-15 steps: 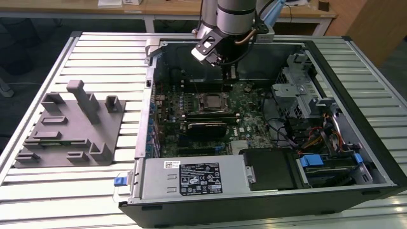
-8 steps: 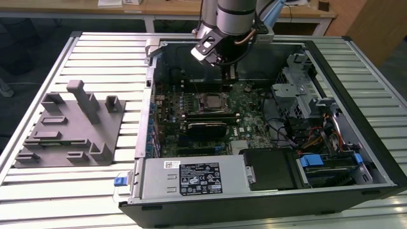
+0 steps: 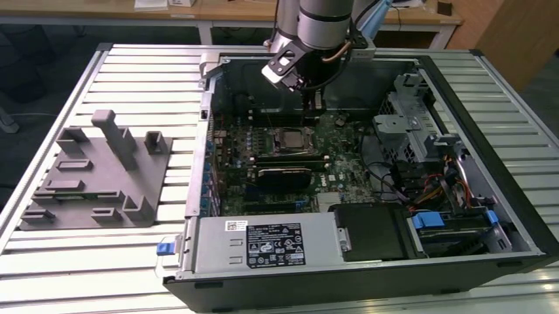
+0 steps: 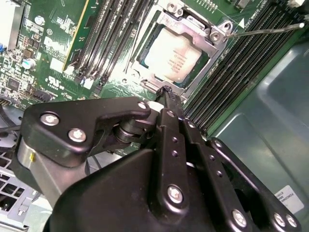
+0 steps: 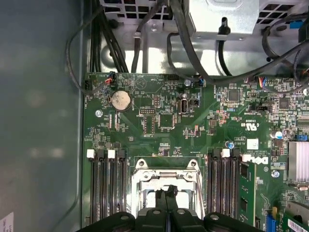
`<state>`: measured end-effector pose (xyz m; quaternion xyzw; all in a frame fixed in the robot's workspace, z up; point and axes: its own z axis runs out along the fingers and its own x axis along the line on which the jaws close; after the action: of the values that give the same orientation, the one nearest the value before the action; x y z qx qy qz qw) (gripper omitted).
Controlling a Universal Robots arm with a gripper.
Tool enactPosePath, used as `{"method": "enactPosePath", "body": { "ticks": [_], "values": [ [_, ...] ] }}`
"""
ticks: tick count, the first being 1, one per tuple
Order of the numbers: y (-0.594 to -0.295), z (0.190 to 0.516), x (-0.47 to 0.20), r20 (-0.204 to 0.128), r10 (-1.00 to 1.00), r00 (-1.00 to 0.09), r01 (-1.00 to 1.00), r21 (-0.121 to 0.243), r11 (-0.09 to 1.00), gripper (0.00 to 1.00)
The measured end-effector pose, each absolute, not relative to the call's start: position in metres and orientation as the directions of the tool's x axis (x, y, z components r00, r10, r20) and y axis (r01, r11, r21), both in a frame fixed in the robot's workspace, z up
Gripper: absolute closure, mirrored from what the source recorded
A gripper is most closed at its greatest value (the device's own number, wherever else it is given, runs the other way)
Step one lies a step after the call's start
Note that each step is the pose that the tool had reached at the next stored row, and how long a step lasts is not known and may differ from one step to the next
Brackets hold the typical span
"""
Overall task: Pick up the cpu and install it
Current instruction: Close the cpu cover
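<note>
The cpu (image 4: 173, 57), a pale silver square, lies flat inside the metal-framed socket (image 4: 219, 30) on the green motherboard, and it also shows in the exterior view as the cpu (image 3: 288, 139). My gripper (image 4: 166, 92) hovers just above the socket's edge, a little apart from the chip. Its two black fingers are pressed together with nothing between them. In the first wrist view the gripper (image 5: 166, 191) points down over the socket frame (image 5: 166, 175) and hides much of it. In the exterior view the gripper (image 3: 312, 99) hangs inside the open computer case, just behind the socket.
Memory slots (image 5: 104, 188) flank the socket on both sides. Cables (image 5: 193, 53) and a drive cage (image 3: 410, 131) crowd the case's right side. A power supply (image 3: 262, 245) fills the near corner. A grey fixture block (image 3: 96, 173) stands on the slatted table at the exterior view's left.
</note>
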<state>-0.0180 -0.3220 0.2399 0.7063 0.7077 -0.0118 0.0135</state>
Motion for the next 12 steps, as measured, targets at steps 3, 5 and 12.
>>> {"method": "enactPosePath", "body": {
  "ticks": [3,5,12],
  "values": [
    [-0.3223,0.2393,-0.0194,-0.033,0.999,-0.002,1.0,0.003,0.002,0.89],
    [-0.3227,0.2385,-0.0208,-0.029,1.0,-0.002,1.0,0.003,0.002,0.89],
    [-0.3243,0.2345,-0.0248,-0.022,1.0,-0.002,1.0,0.005,0.002,0.89]
  ]
}}
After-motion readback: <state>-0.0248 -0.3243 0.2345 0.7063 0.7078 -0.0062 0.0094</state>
